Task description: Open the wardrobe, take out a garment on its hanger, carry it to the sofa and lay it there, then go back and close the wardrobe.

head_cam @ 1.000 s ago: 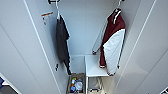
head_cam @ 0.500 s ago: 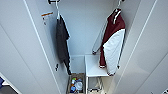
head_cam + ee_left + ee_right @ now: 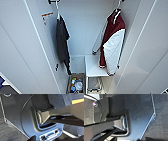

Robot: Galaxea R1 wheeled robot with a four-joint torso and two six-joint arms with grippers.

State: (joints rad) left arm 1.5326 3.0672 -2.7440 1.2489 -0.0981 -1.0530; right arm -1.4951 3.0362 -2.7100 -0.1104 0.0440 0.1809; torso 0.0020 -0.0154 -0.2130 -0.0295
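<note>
In both wrist views the robot's own dark body and grey carpet are all that can be made out, so I cannot tell whether either gripper is wide, narrow or holding anything. From the head view, the first step looks done: the wardrobe (image 3: 82,32) stands open, its white doors (image 3: 22,50) swung out to either side. Nearest, low down on the wardrobe floor, sits a small box (image 3: 75,85) of mixed coloured items, and beside it a white shelf unit (image 3: 93,66) with a gap beneath. Higher up and further in, a dark shirt (image 3: 62,43) hangs on the left side from its own white hanger. On the right side hangs the jacket (image 3: 112,42), maroon in the body with a broad white sleeve facing outward and striped cuffs at the bottom edge; it droops slightly over the shelf unit and appears undisturbed. Its thin white hanger (image 3: 116,12) pokes out at the collar, hooked up toward the rail near the top. Judging by this, the jacket has not yet been taken out, so lifting it off, carrying it to the sofa, laying it there and shutting the doors all seem left to do.
</note>
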